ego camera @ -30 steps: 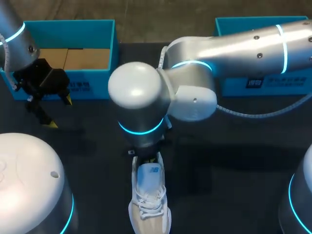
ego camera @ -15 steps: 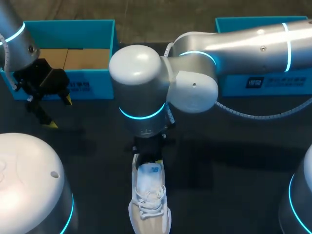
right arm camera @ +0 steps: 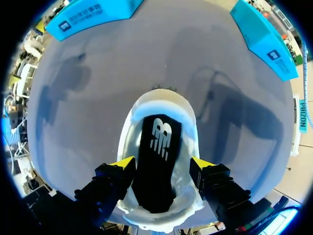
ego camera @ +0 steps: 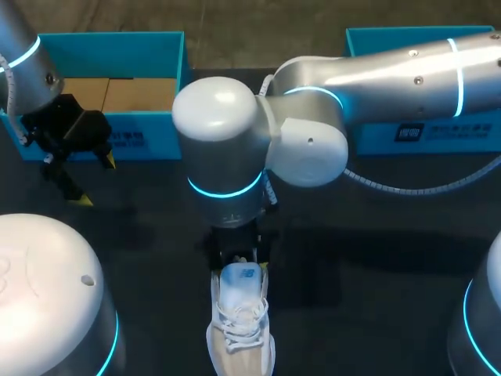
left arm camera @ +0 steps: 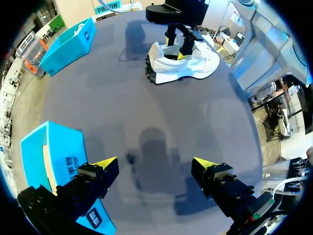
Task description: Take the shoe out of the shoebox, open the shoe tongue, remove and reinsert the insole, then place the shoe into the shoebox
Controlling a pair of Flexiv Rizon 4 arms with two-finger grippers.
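My right pincer (right arm camera: pixel 161 164) is hanging with fingers apart, straddling the heel end of the white shoe (right arm camera: pixel 161 100) (whether they touch it, I cannot tell). The shoe is standing upright on the dark bench (right arm camera: pixel 88 98), its black insole (right arm camera: pixel 159 142) showing inside. My left pincer (left arm camera: pixel 155 163) is hovering spread wide beside the blue shoebox (left arm camera: pixel 68 147).

Dark grey table (ego camera: pixel 376 313), soft shadows
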